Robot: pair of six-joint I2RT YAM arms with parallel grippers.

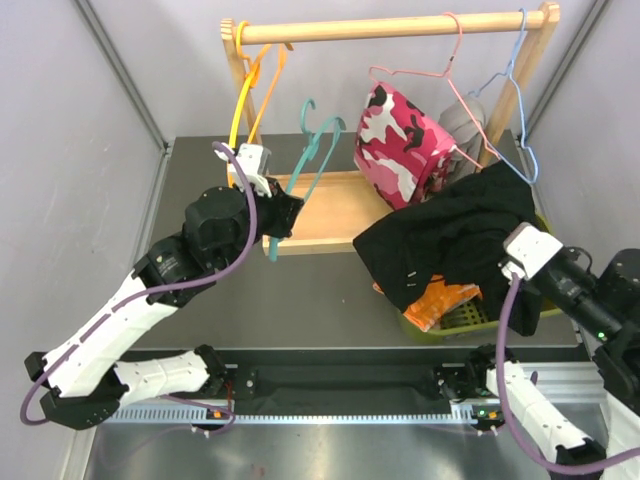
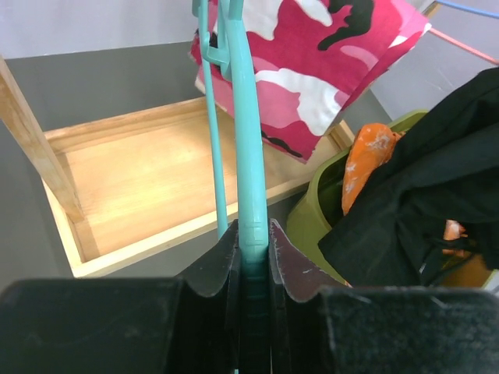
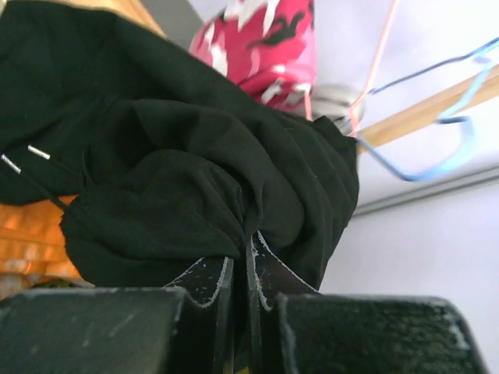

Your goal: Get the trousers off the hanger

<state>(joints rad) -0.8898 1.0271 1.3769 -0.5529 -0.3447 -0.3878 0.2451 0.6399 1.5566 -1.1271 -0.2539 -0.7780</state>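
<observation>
dark table (image 1: 300, 290), four trousers (image 1: 450, 235), one wooden rack (image 1: 400, 27), one teal hanger (image 2: 251, 171)

We read no text, label, brand, number or sign in any view. Whitish marks on the orange trousers (image 2: 373, 148) form no letters we can make out. The pink camouflage trousers (image 1: 400, 145) carry pattern only.

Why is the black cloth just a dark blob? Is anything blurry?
Right wrist: black trousers crowd the lens, dim, folds faint; right pincer slightly blurred up close. Left wrist: teal hanger sharp, left pincer soft. Top view: even light, soft shadows.
</observation>
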